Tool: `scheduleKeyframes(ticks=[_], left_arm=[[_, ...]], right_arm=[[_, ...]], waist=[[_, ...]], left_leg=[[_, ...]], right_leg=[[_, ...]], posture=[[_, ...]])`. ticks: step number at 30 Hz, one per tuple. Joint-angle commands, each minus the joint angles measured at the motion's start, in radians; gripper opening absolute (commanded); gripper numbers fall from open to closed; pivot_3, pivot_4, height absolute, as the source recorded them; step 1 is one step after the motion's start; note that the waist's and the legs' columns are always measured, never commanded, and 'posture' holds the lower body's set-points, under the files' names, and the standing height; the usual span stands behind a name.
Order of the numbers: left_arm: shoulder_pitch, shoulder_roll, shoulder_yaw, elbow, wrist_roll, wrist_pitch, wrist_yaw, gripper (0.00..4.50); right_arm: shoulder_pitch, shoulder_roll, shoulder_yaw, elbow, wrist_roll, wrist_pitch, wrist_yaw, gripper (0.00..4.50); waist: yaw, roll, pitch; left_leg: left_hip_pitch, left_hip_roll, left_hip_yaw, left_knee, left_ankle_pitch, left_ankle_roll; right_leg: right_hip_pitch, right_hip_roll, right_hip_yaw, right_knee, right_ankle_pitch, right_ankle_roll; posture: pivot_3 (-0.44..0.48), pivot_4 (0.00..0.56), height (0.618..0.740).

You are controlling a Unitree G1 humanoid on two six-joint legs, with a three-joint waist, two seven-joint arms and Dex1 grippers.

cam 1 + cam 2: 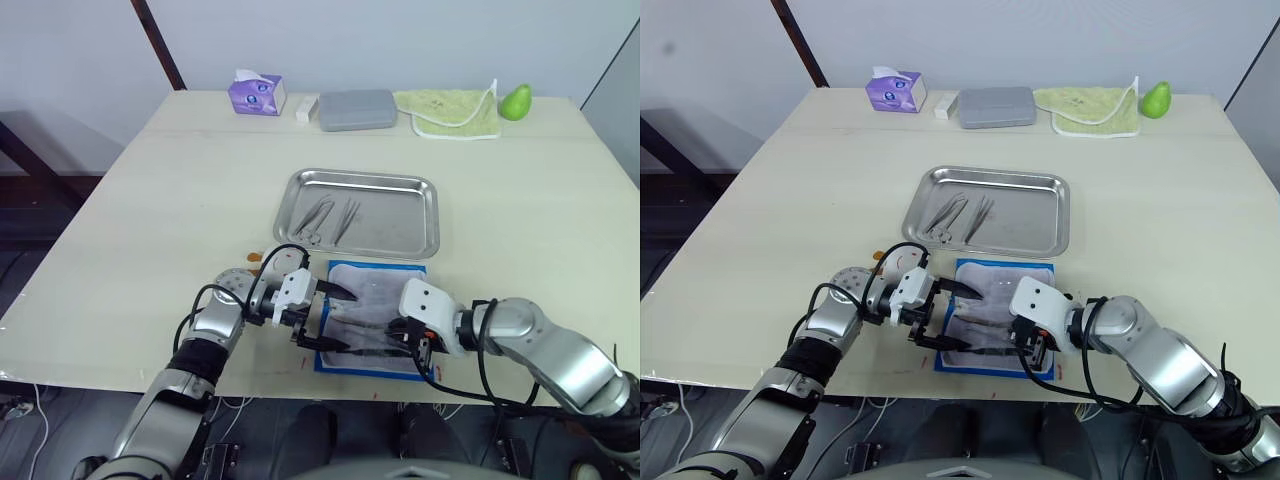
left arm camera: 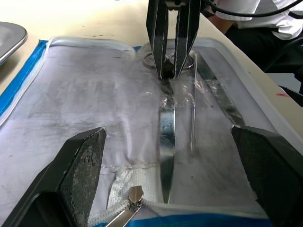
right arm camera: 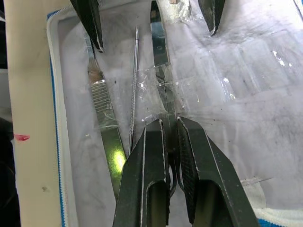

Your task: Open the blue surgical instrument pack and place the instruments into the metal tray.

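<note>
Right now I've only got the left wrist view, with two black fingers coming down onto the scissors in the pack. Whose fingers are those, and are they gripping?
Observer: They belong to the right gripper. Its own wrist view shows it closed around the scissors, near the handle end.
Operator: Is anything in the tray yet?
Observer: Yes. The metal tray holds a few slender instruments, lying towards its left side.
Operator: And where is my own gripper from above?
Observer: The left gripper is open over the left edge of the blue surgical instrument pack, pointing across at the right one.
</note>
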Motion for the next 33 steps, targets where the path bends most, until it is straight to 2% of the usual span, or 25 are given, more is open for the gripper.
scheduleKeyframes(ticks=[1,6,11,21,24,33], left_arm=[[0.018,0.001,-0.023,0.012,0.033,0.013,-0.004,4.50],[0.018,0.001,-0.024,0.005,0.033,0.021,-0.001,4.50],[0.018,-0.004,-0.026,-0.011,0.032,0.038,0.010,4.50],[0.049,-0.036,-0.035,-0.086,0.053,0.129,0.112,4.50],[0.044,-0.031,-0.034,-0.086,0.051,0.140,0.104,4.50],[0.077,-0.016,-0.050,-0.135,0.090,0.158,0.147,4.50]], right_arm=[[-0.062,-0.013,-0.023,-0.045,0.023,0.044,0.010,0.07],[-0.137,-0.034,-0.014,-0.047,0.051,0.089,0.022,0.07],[-0.154,-0.041,-0.004,-0.041,0.065,0.093,0.018,0.07],[-0.100,-0.080,0.041,0.039,0.012,-0.056,0.032,0.07],[-0.099,-0.091,0.047,0.058,-0.001,-0.096,0.047,0.07],[-0.160,-0.150,0.100,0.107,-0.052,-0.176,0.156,0.07]], waist=[[0.000,-0.001,0.001],[0.001,-0.001,0.003],[0.001,-0.002,0.004],[0.002,-0.002,0.004],[0.001,-0.002,0.004],[0.001,-0.002,0.004]], left_leg=[[0.000,0.000,0.000,0.000,0.000,0.000],[-0.001,0.000,-0.001,0.000,0.000,0.000],[-0.002,-0.001,-0.002,0.000,0.000,0.000],[-0.003,-0.001,-0.002,0.000,0.000,0.000],[-0.003,-0.001,-0.002,0.000,0.000,0.000],[-0.002,-0.001,-0.002,0.000,0.000,0.000]], right_leg=[[0.000,0.000,0.000,0.000,0.000,0.000],[-0.001,0.000,-0.001,0.000,0.000,0.000],[-0.001,-0.001,-0.001,0.000,0.000,0.000],[-0.002,-0.001,-0.001,0.000,0.000,0.000],[-0.002,-0.001,-0.001,0.000,0.000,0.000],[-0.002,-0.001,-0.001,0.000,0.000,0.000]], posture=[[0.000,0.150,0.740],[0.000,0.150,0.740],[0.000,0.150,0.740],[0.000,0.150,0.740],[0.000,0.150,0.740],[0.000,0.150,0.740]])
